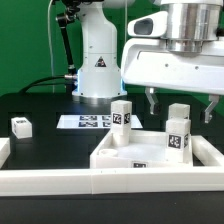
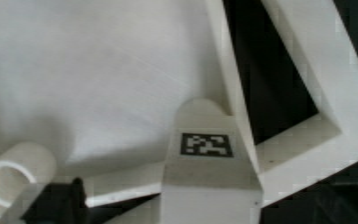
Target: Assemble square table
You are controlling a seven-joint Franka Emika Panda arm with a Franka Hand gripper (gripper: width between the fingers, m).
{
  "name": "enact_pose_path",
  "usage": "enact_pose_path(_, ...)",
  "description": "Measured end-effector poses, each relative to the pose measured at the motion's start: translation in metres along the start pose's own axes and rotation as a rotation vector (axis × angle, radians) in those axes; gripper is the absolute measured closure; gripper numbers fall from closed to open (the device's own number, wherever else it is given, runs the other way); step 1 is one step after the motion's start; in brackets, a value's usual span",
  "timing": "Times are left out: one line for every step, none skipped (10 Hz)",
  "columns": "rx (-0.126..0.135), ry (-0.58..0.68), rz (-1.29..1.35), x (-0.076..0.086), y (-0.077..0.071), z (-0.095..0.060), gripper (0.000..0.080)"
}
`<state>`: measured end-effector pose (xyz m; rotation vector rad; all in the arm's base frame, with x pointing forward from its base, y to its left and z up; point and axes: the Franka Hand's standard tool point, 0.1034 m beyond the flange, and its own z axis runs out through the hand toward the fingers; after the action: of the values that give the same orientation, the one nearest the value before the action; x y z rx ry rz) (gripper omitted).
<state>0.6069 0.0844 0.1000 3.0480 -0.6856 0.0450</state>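
Note:
The white square tabletop (image 1: pixel 148 152) lies flat with its raised rim up. Three white tagged legs stand upright on it: one at its far left corner (image 1: pixel 120 114) and two at the exterior view's right (image 1: pixel 178 131), one behind the other. My gripper (image 1: pixel 181 112) hangs over the nearer right leg, open, with a finger on each side of the leg's top and a gap to it. In the wrist view that leg (image 2: pixel 210 150) runs between the fingers of my gripper (image 2: pixel 211 214), above the slab (image 2: pixel 105 80). A round socket of the tabletop shows too. A fourth leg (image 1: pixel 22 126) lies loose on the exterior view's left.
The marker board (image 1: pixel 85 122) lies behind the tabletop, in front of the robot base (image 1: pixel 97 70). A long white barrier rail (image 1: pixel 90 181) runs along the front, with another piece at the exterior view's left edge (image 1: pixel 4 150). The table surface is black.

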Motion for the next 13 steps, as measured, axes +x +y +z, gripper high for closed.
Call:
enact_pose_path(0.002, -0.012, -0.036, 0.002, 0.007, -0.005, 0.0151)
enact_pose_path(-0.003, -0.026, -0.032, 0.004, 0.012, -0.006, 0.0151)
enact_pose_path(-0.004, -0.023, -0.030, 0.003, 0.011, -0.004, 0.0150)
enact_pose_path(-0.004, -0.023, -0.031, 0.003, 0.011, -0.004, 0.0150)
enact_pose_path(-0.004, -0.024, -0.030, 0.003, 0.011, -0.004, 0.0150)
enact_pose_path(-0.004, -0.024, -0.039, 0.003, 0.012, -0.004, 0.0150)
enact_pose_path(0.006, -0.014, -0.167, 0.002, 0.019, -0.007, 0.0150)
enact_pose_path(0.015, -0.018, -0.288, -0.001, 0.035, -0.010, 0.0150)
enact_pose_path(0.032, -0.026, -0.371, 0.001, 0.053, -0.013, 0.0150)
enact_pose_path(0.035, -0.030, -0.412, 0.006, 0.061, -0.015, 0.0150)
enact_pose_path(0.035, -0.035, -0.436, 0.008, 0.067, -0.015, 0.0150)
enact_pose_path(0.034, -0.035, -0.439, 0.008, 0.066, -0.014, 0.0150)
enact_pose_path(0.034, -0.035, -0.446, 0.008, 0.067, -0.014, 0.0150)
